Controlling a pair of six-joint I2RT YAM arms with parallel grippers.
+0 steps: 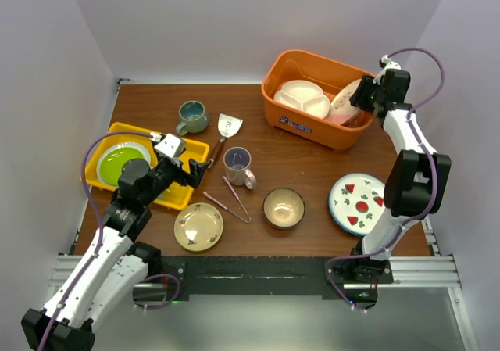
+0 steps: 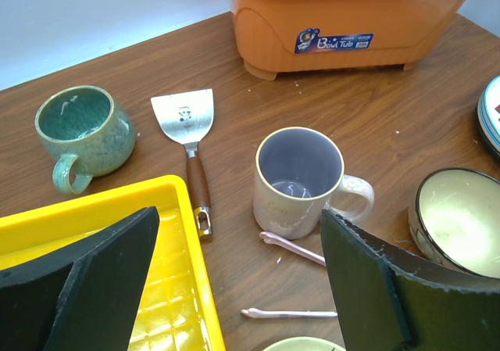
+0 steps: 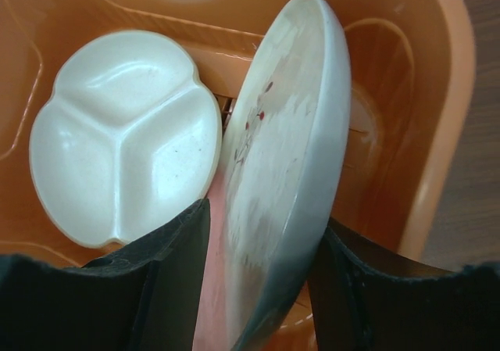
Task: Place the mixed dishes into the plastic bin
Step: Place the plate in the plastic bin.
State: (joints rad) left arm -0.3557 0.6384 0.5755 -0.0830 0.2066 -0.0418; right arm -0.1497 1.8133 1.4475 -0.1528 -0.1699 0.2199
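Note:
The orange bin (image 1: 314, 123) stands at the back right and holds a white divided plate (image 3: 125, 132). My right gripper (image 1: 364, 99) is over the bin's right end, closing on a pink floral plate (image 3: 289, 132) held on edge inside it. My left gripper (image 2: 242, 288) is open and empty, high over the yellow tray's right edge, with the lavender mug (image 2: 297, 183) just ahead. On the table lie a teal mug (image 1: 191, 117), a bronze bowl (image 1: 283, 208), a cream plate (image 1: 198, 227) and a strawberry-print plate (image 1: 358, 203). A lime-green plate (image 1: 119, 164) sits in the tray.
A yellow tray (image 1: 176, 196) lies at the left. A metal spatula (image 1: 226, 128) lies between the two mugs. Thin pink tongs (image 1: 230, 199) lie in front of the lavender mug. The table's right edge is close to the strawberry-print plate.

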